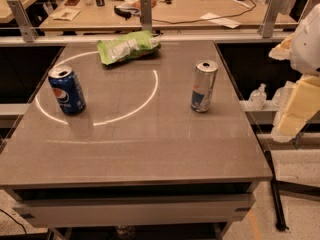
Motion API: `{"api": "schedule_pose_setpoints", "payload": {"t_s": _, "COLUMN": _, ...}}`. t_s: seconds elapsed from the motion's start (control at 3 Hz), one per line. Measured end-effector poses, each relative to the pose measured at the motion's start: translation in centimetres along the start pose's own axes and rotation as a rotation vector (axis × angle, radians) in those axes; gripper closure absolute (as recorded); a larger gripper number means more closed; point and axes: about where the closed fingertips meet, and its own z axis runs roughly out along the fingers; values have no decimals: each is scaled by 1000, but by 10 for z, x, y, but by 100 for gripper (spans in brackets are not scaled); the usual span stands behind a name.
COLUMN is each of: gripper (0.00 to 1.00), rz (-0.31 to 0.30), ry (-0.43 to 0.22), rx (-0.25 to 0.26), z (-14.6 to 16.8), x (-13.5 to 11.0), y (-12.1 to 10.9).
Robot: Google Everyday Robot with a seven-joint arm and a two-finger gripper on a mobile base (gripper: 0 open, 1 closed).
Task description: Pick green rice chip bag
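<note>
The green rice chip bag (128, 46) is a flat pillow of crumpled light-green foil with white printed patches. It lies on its side at the far edge of the table (150, 149), a little left of the middle, and nothing touches it. On the left side, nearer to me, a blue Pepsi can (66, 90) stands upright with its metal top shining. On the right side stands a slim silver-and-blue can (204, 86), also upright and well apart from the bag.

The table top is smooth, grey-brown and glossy; a thin bright ring of light (150, 91) is reflected on it, between the two cans. Under the front edge there is a pale flat panel. Behind the table a metal rail (150, 36) runs across, and behind it stands a wooden desk (190, 9) with papers and a black cable. The floor (295, 204) is light and speckled.

The gripper (299, 106) hangs at the right border, beside the table and outside its edge, as pale yellow blocky parts under a white rounded shell. It holds nothing; whether it is wide or closed is not visible to me.
</note>
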Motion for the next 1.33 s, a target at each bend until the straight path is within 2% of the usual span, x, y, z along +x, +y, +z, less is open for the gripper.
{"api": "schedule_pose_setpoints", "payload": {"t_s": 0.33, "gripper": 0, "rz": 0, "ry": 0, "rx": 0, "z": 0, "x": 0, "y": 0}}
{"api": "schedule_pose_setpoints", "payload": {"t_s": 0.67, "gripper": 0, "rz": 4, "ry": -9, "rx": 35, "z": -3, "x": -3, "y": -6}}
{"api": "schedule_pose_setpoints", "payload": {"t_s": 1.0, "gripper": 0, "rz": 12, "ry": -50, "rx": 102, "z": -2, "x": -13, "y": -18}}
{"api": "schedule_pose_setpoints", "payload": {"t_s": 1.33, "gripper": 0, "rz": -27, "ry": -112, "rx": 167, "z": -1, "x": -40, "y": -28}}
